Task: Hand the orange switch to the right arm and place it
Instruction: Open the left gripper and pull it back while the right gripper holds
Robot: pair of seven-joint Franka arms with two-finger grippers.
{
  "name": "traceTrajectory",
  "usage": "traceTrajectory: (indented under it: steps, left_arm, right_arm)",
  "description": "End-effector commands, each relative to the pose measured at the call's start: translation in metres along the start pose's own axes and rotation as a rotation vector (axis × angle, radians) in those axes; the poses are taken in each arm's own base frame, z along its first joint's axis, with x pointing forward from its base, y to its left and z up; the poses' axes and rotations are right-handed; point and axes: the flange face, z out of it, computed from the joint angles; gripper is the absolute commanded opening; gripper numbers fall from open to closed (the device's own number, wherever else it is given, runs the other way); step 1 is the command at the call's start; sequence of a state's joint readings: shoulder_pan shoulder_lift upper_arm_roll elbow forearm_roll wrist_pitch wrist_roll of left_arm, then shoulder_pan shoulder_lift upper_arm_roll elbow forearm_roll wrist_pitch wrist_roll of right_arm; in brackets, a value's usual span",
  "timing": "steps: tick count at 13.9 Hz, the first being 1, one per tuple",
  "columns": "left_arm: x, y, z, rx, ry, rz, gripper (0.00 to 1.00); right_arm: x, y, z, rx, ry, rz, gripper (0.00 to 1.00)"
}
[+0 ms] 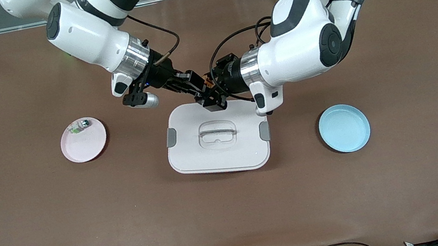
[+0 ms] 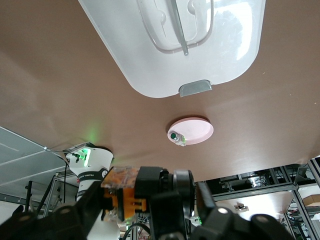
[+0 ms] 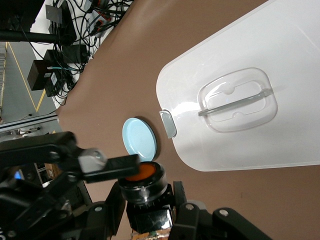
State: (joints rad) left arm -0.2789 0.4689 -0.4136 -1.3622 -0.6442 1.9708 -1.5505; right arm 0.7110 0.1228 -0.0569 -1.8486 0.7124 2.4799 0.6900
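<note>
The orange switch (image 1: 207,81) hangs in the air between both grippers, over the edge of the white lid (image 1: 221,158) nearest the robots. My left gripper (image 1: 214,92) is opening around it. In the left wrist view the switch (image 2: 125,192) lies crosswise in the left gripper (image 2: 145,207). My right gripper (image 1: 195,84) is shut on its black body from the sides. In the right wrist view the orange cap (image 3: 145,175) faces the camera of the right gripper (image 3: 147,212), whose fingers (image 3: 107,210) flank the body.
A pink plate (image 1: 88,148) toward the right arm's end holds a small clear-green and silver component (image 1: 80,126). A blue plate (image 1: 344,128) lies toward the left arm's end. The white lid with a clear handle (image 1: 217,134) lies mid-table. The table's edge nearest the camera has cables.
</note>
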Motion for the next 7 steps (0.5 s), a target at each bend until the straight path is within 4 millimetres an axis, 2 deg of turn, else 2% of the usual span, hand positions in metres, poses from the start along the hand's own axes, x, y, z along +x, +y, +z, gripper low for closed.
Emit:
traceTrajectory:
  steps: [1, 4, 7]
  left_arm:
    - [-0.004, -0.011, -0.023, 0.043, 0.014, -0.01, 1.0]
    - [0.002, -0.016, -0.045, 0.047, 0.114, 0.017, 1.0]
    - [0.035, -0.015, -0.087, 0.024, 0.254, 0.03, 1.0]
  right_arm:
    - [0.001, 0.004, -0.005, -0.004, -0.015, 0.017, 0.0]
    - [0.0, 0.005, -0.009, -0.023, -0.033, 0.004, 0.0]
    - [0.001, 0.009, -0.022, -0.137, -0.014, -0.124, 0.0]
